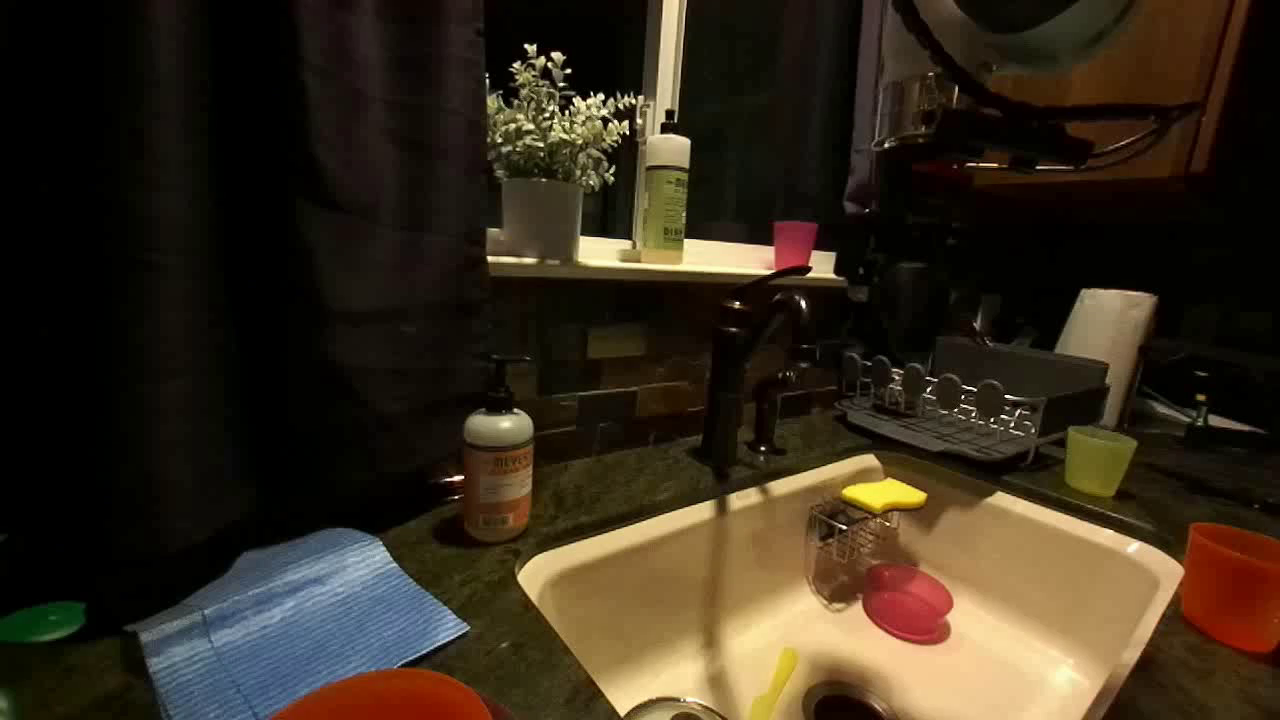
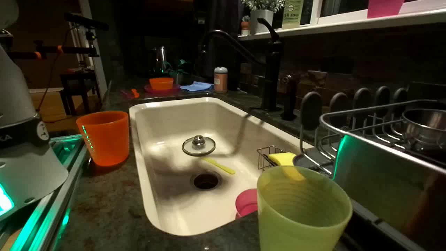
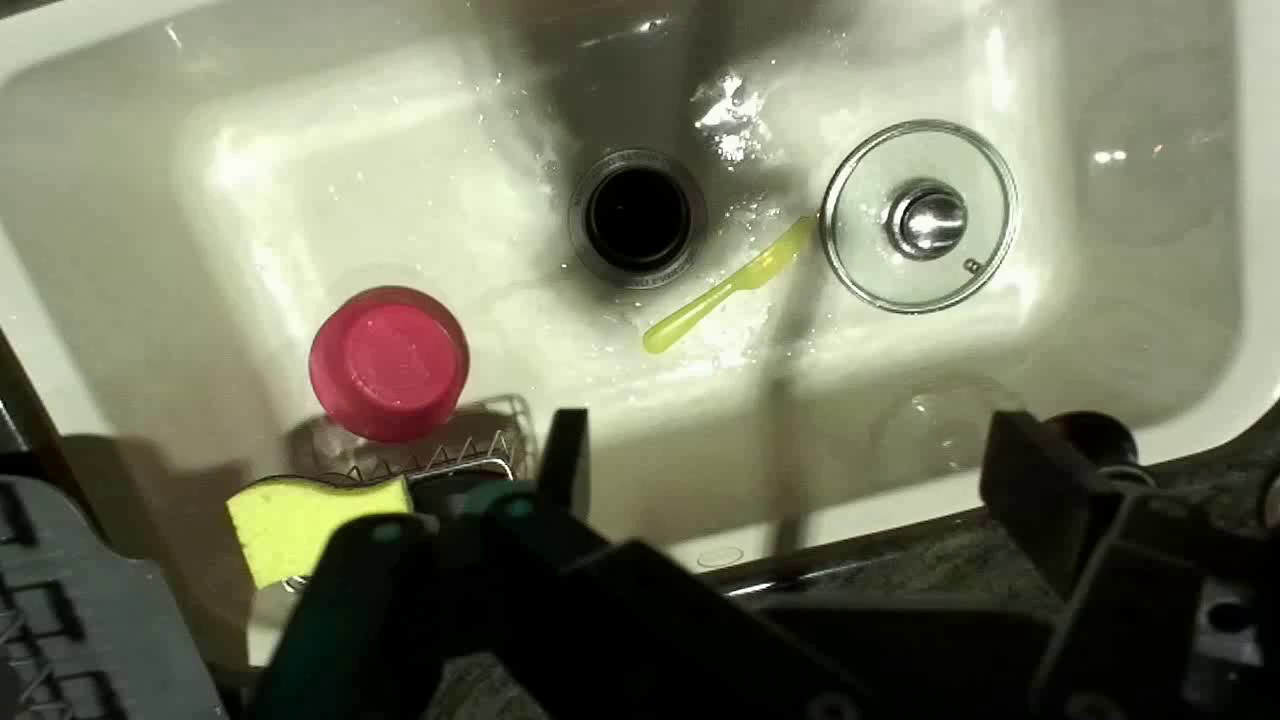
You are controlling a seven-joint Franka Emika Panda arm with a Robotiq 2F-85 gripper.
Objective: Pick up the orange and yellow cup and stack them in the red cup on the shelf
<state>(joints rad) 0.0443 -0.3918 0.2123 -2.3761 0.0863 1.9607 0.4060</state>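
The orange cup [image 1: 1230,588] stands upright on the counter beside the sink; it also shows in an exterior view [image 2: 106,139] near the robot base. The translucent yellow-green cup [image 1: 1098,460] stands upright on the counter by the dish rack, and large in the foreground of an exterior view [image 2: 303,212]. A pinkish-red cup [image 1: 795,245] stands on the window sill behind the faucet; its lower part shows in an exterior view [image 2: 385,7]. My gripper [image 3: 790,440] is open and empty above the sink in the wrist view. No cup shows between its fingers.
The white sink [image 2: 139,167] holds a pink bowl [image 3: 390,365], yellow knife [image 3: 730,285] and glass lid [image 3: 920,215]. A wire caddy carries a yellow sponge [image 1: 885,495]. The tall dark faucet [image 1: 730,385] rises before the sill. A dish rack [image 1: 940,425], soap bottle [image 1: 665,200] and plant [image 1: 540,215] stand nearby.
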